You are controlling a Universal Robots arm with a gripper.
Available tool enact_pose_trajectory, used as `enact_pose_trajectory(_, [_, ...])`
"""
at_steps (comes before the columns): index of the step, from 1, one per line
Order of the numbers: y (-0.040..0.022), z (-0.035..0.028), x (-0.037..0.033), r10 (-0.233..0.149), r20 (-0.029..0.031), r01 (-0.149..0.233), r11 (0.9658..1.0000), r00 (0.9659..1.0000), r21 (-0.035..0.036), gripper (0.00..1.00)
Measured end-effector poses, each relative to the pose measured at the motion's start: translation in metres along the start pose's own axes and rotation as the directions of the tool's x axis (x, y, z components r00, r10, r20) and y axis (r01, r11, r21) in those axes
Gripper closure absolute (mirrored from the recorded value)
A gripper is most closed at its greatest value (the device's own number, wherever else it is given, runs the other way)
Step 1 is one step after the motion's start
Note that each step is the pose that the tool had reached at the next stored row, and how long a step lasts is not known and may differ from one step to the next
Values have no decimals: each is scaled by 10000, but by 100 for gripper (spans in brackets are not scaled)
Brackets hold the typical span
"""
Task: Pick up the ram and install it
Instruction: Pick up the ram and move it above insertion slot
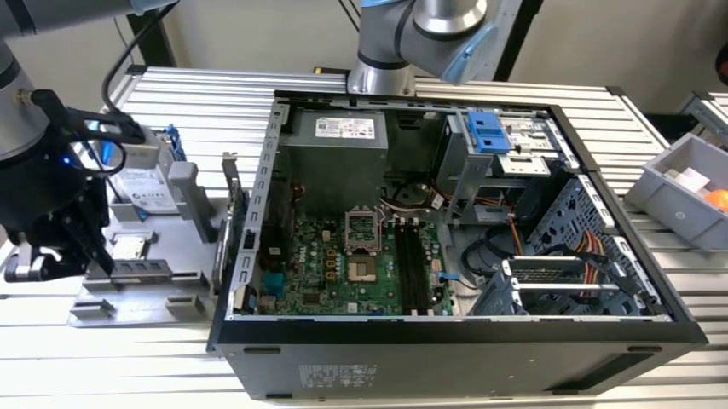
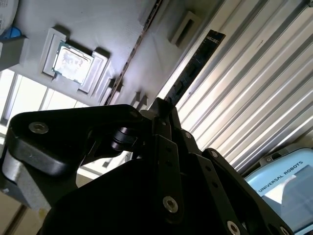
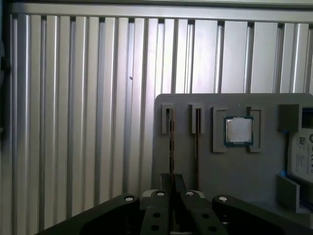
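The ram (image 3: 170,142) is a thin dark stick held on edge above the grey holder (image 3: 220,171). My gripper (image 3: 171,182) has its fingers pressed against both sides of the stick's near end. In the second wrist view the ram (image 2: 195,68) runs out from between the fingertips (image 2: 157,113). In the exterior view my gripper (image 1: 101,257) hangs low over the holder (image 1: 136,294) at the exterior view's left. The stick has left its slot. The motherboard's black memory slots (image 1: 410,264) lie inside the open computer case (image 1: 455,328).
A second stick (image 3: 197,139) stands in the neighbouring slot. A square silver processor (image 3: 238,130) and a hard drive (image 3: 303,156) sit further along the holder. Ribbed aluminium table (image 3: 88,122) surrounds it. A grey bin (image 1: 683,192) is at the exterior view's right.
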State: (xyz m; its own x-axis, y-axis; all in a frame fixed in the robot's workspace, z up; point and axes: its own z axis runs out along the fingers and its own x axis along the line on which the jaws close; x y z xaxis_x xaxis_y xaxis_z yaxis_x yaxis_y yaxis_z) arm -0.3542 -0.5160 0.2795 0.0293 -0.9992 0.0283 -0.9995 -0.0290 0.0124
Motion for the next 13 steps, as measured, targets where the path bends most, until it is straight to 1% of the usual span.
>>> enact_pose_trajectory(13, [1, -80, 2, 12, 0, -12, 10000, 10000, 0, 100])
